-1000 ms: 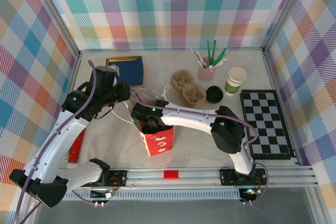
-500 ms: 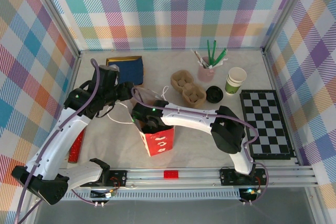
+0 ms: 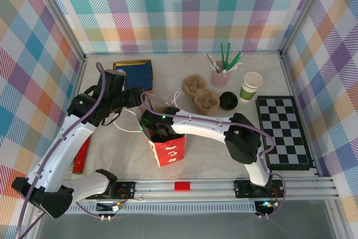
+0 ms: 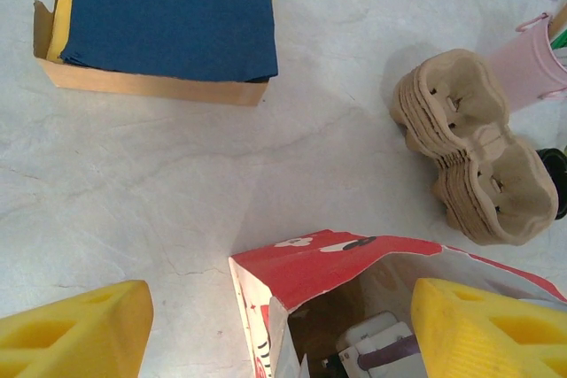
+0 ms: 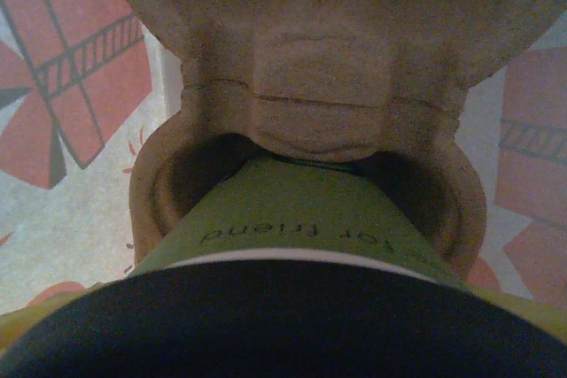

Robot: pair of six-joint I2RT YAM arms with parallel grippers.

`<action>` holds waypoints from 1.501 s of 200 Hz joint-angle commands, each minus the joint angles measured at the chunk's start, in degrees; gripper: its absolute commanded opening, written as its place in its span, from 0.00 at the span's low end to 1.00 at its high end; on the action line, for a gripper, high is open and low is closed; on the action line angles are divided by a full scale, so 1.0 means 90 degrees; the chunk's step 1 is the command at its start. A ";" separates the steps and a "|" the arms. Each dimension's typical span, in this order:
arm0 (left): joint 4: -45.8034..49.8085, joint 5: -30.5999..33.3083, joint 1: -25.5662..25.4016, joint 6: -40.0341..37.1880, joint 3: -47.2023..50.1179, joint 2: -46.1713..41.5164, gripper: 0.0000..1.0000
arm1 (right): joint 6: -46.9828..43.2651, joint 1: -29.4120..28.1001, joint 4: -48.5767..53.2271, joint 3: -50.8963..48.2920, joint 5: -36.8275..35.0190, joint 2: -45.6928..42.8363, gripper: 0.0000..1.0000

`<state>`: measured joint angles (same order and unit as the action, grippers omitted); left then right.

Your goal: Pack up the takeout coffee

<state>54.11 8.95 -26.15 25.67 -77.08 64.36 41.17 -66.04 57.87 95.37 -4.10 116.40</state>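
The takeout coffee (image 5: 301,219) stands inside the red paper bag (image 3: 169,150). Its lower part sits in one round well of a brown pulp cup carrier (image 5: 323,86), which is also inside the bag. The cup has an olive-green paper body with a line of small dark print. Near the top there is a thin pale band, and above it a round black lid (image 5: 283,329). The right gripper (image 3: 158,132) is in the mouth of the bag, from above, and the lid lies between its fingers; whether they press on it I cannot tell. The left gripper (image 4: 279,298) hangs over the far left corner of the bag, its jaws wide apart and holding nothing.
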 commanded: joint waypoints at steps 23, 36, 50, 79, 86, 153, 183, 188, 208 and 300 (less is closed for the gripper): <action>0.0081 0.0060 -0.0021 -0.0032 -0.0098 -0.0123 0.82 | -0.0180 0.0023 -0.0305 -0.0255 -0.0577 0.0518 0.40; 0.0087 0.0031 -0.0020 -0.0018 -0.0088 -0.0156 0.84 | -0.0189 0.0022 -0.0277 -0.0244 -0.0590 0.0482 0.41; 0.0082 0.0009 -0.0024 0.0009 -0.0098 -0.0167 0.85 | -0.0189 0.0023 -0.0258 -0.0245 -0.0619 0.0450 0.43; 0.0082 -0.0017 -0.0023 0.0055 -0.0079 -0.0181 0.87 | -0.0214 0.0023 -0.0258 -0.0214 -0.0610 0.0442 0.49; 0.0082 -0.0028 -0.0024 0.0056 -0.0078 -0.0173 0.87 | -0.0221 0.0023 -0.0259 -0.0215 -0.0609 0.0428 0.51; 0.0092 -0.0081 -0.0022 0.0048 0.0067 -0.0135 0.88 | -0.0302 0.0021 -0.0209 -0.0138 -0.0577 0.0407 0.87; 0.0122 -0.0058 -0.0021 0.0048 0.0083 -0.0197 0.89 | -0.0268 0.0019 -0.0127 -0.0094 -0.0610 0.0366 0.99; 0.0121 -0.0057 -0.0021 0.0048 0.0090 -0.0197 0.89 | -0.0270 0.0014 -0.0113 -0.0078 -0.0609 0.0358 0.99; 0.0167 -0.0139 -0.0024 0.0027 0.0125 -0.0114 0.90 | -0.0268 0.0014 -0.0019 0.0003 -0.0629 0.0353 0.99; 0.0155 -0.0186 -0.0022 0.0045 0.0263 -0.0060 0.89 | -0.0294 -0.0030 0.0554 0.0505 -0.0940 -0.0055 0.99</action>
<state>55.37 8.43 -26.15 26.13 -74.48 64.25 39.83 -65.87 59.42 96.99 -10.07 117.58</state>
